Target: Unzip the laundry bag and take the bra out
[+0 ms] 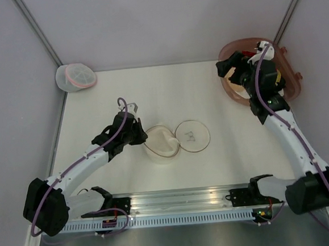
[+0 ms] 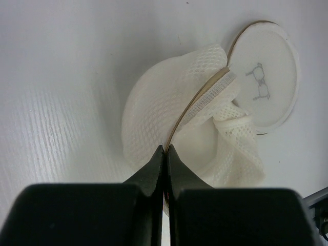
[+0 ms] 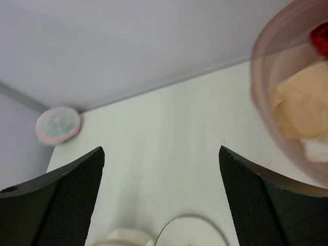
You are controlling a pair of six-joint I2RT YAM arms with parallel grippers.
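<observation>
The laundry bag (image 1: 165, 144) lies unzipped in the middle of the table, its two round halves spread side by side, the printed face (image 2: 264, 77) turned up on the right. It is light, limp mesh that would crumple and drag rather than lift cleanly; only the tan zip-edged rim (image 2: 205, 95) looks at all stiff, so that is the place to hold it. The left gripper (image 2: 165, 149) does so, jaws pressed together on the rim at the outer left edge of the left half. No red shows inside the bag; a scrap of bright red, which I take for the bra (image 3: 320, 40), sits in the pink translucent tub (image 3: 259, 72) at the far right, beside a beige garment (image 3: 300, 107); it should be thin and soft, best pinched by a bunched fold. The right gripper (image 3: 161, 154) hangs by the tub, jaws spread wide and empty. The white table (image 1: 150, 90) is smooth and matte; plain grey walls (image 1: 162, 20) close it in; a whiter round bag with a pink band (image 1: 75, 77) rests in the far left corner.
</observation>
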